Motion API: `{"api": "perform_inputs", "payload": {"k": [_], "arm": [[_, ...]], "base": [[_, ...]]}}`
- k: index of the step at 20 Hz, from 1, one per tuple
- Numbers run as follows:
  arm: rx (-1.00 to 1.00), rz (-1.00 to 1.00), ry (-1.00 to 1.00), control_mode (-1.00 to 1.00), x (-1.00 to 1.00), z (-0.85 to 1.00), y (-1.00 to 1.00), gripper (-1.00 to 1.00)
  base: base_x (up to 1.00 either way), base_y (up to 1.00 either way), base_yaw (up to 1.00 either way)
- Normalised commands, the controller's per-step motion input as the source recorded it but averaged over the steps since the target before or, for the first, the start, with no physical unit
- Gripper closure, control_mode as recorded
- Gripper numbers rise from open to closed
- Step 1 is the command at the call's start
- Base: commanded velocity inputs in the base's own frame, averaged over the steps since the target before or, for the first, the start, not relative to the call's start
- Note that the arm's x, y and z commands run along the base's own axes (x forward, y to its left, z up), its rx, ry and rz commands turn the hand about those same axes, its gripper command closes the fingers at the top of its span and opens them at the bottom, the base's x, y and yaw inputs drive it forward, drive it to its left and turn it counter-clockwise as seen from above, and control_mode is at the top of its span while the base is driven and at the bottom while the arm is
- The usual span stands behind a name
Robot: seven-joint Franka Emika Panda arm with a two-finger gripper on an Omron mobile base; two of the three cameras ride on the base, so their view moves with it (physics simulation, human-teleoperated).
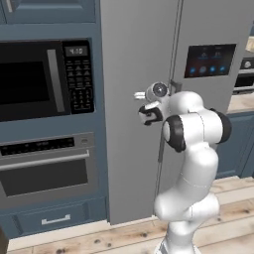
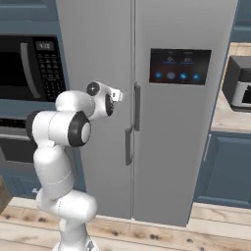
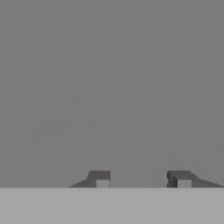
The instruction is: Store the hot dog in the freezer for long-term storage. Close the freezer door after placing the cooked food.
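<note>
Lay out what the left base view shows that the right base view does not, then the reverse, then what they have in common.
Left base view: the full oven front with its long bar handle, and the blue drawer beneath it.

Right base view: the two slim vertical fridge handles in plain sight beside the door seam, and a grey countertop appliance seen whole enough to make out its front.

Both: the closed freezer door, the door with the dark touch screen, the microwave, the white arm reaching towards the fridge, and the wooden floor.
</note>
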Motion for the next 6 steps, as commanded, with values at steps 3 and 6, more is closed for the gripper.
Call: {"api": "perform_inputs", "payload": {"k": [3,6], "arm": [[0.21,0.31,0.00,-1.00,0.63,0.46,-0.40,-1.00],[0.13,0.24,0.00,-1.00,0.69,0.52,-0.34,-1.00]], "base": [[0.00,0.00,0.00],[0.00,0.00,0.00]]}}
